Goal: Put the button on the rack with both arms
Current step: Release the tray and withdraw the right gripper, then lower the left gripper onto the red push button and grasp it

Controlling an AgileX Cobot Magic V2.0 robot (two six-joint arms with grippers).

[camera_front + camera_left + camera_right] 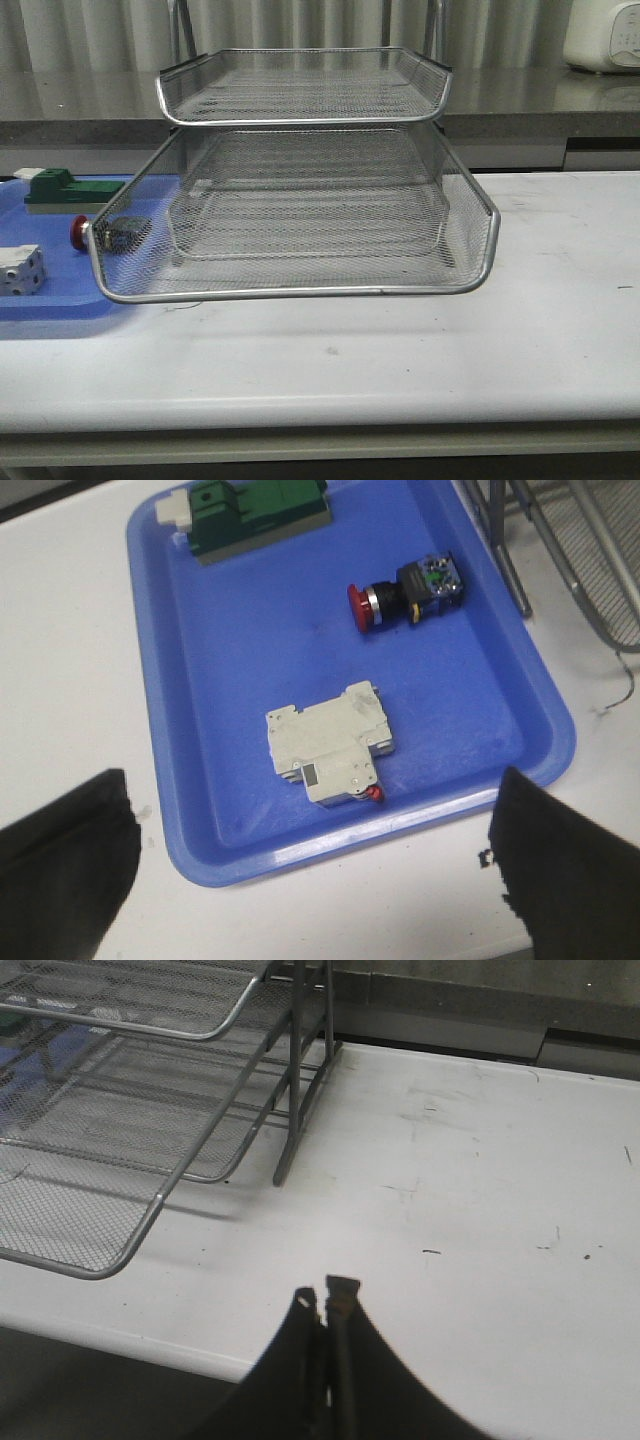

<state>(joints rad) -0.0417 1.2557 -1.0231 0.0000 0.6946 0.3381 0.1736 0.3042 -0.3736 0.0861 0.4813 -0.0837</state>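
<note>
**Grippers clear of the button, rack tier pulled out**

Left gripper hangs spread wide over the near edge of the blue tray, its dark fingers well apart and holding nothing. That stance suits a reach down into the tray. The button lies on its side near the tray's far right corner, red head pointing away from the rack, and just beside the rack's pulled-out tier (from the front, mesh partly covers it). A green block sits at the tray's far edge and a white-grey block near its middle, both apart from the button. The right gripper is pressed closed and empty, held back in front of the table's near edge, probably waiting to steady or slide a tier.
</note>
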